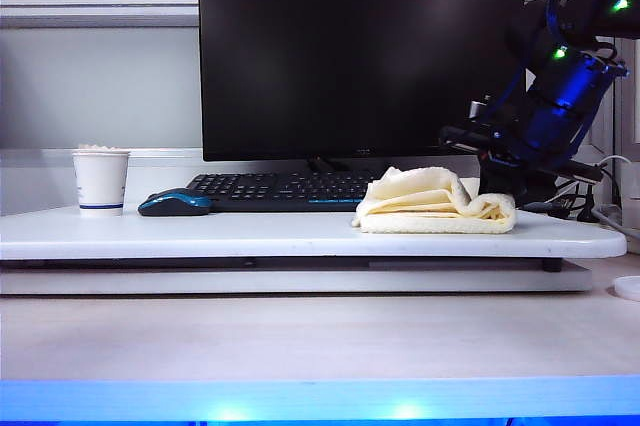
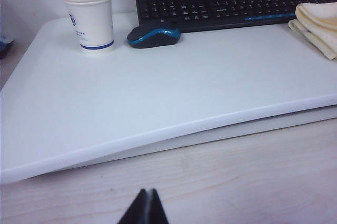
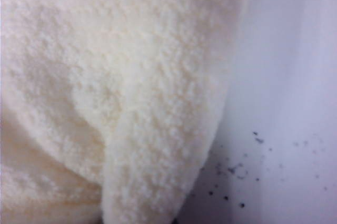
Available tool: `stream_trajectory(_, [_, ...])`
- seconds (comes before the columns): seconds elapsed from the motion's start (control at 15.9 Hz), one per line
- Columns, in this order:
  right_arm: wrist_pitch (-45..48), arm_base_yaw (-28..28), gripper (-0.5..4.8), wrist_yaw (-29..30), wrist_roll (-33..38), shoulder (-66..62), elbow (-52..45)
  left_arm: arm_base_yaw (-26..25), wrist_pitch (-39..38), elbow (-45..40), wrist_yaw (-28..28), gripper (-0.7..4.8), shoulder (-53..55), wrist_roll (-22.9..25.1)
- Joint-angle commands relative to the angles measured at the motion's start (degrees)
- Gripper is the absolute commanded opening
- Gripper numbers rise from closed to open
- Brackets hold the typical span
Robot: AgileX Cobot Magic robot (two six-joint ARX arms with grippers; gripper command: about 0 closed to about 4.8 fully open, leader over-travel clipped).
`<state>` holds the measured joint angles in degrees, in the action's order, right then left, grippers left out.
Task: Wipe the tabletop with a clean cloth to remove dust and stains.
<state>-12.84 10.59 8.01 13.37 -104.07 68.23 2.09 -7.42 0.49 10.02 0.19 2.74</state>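
- The right gripper [image 1: 492, 178] sits low at the right end of the tabletop [image 1: 250, 234], right behind the cloth [image 1: 435, 204]. Its fingers are hidden by the cloth in the exterior view and do not show in its own wrist view; whether the jaws pinch the cloth cannot be told.
- The right wrist view is filled by fluffy cream terry, with a strip of white board beside it carrying small dark specks [image 3: 237, 174].
- The left gripper [image 2: 146, 208] hangs over the wood-grain desk [image 2: 253, 182] in front of the tabletop's near edge, its dark fingertips pressed together, holding nothing. It is not seen in the exterior view.
- The cloth lies folded and rumpled at the right of the tabletop, just in front of the right end of the keyboard [image 1: 285, 188].
- The board is glossy white with rounded corners, raised a little above the paler desk; a blue glow runs along the desk's near edge.
- Behind the keyboard stands a dark monitor [image 1: 360, 61]; a grey wall panel lies behind it.
- A blue-and-black mouse [image 1: 175, 203] lies just left of the keyboard, and a paper cup [image 1: 101, 181] stands further left.
- The cup carries a blue band and a small blue logo; its print is too small to read. The keyboard has a blue strip along its front edge.
- Cables at the far right are cut off.
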Motion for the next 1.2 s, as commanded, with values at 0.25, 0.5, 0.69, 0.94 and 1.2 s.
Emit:
stream_trajectory(0.25, [3.8, 12.4, -0.09, -1.7, 3.7, -2.8, -0.3, 0.0, 0.7, 0.0, 0.3, -0.05, 0.0, -0.2])
stream_trajectory(0.5, [3.9, 20.8, -0.09, -1.4, 6.7, -9.8, 6.3, 0.0, 0.7, 0.0, 0.3, -0.05, 0.0, -0.2])
stream_trajectory(0.69, [3.3, 25.3, -0.09, 0.9, 10.6, -16.9, 16.2, 0.0, 0.7, 0.0, 0.3, -0.05, 0.0, -0.2])
stream_trajectory(0.94, [-8.9, 20.3, -0.09, -3.4, 8.6, -17.9, 19.4, 0.0, 0.7, 0.0, 0.3, -0.05, 0.0, -0.2])
stream_trajectory(1.2, [-8.4, 14.5, -0.09, -3.7, 6.7, -13.2, 10.9, -0.1, 0.8, 0.0, 0.1, -0.05, 0.0, -0.2])
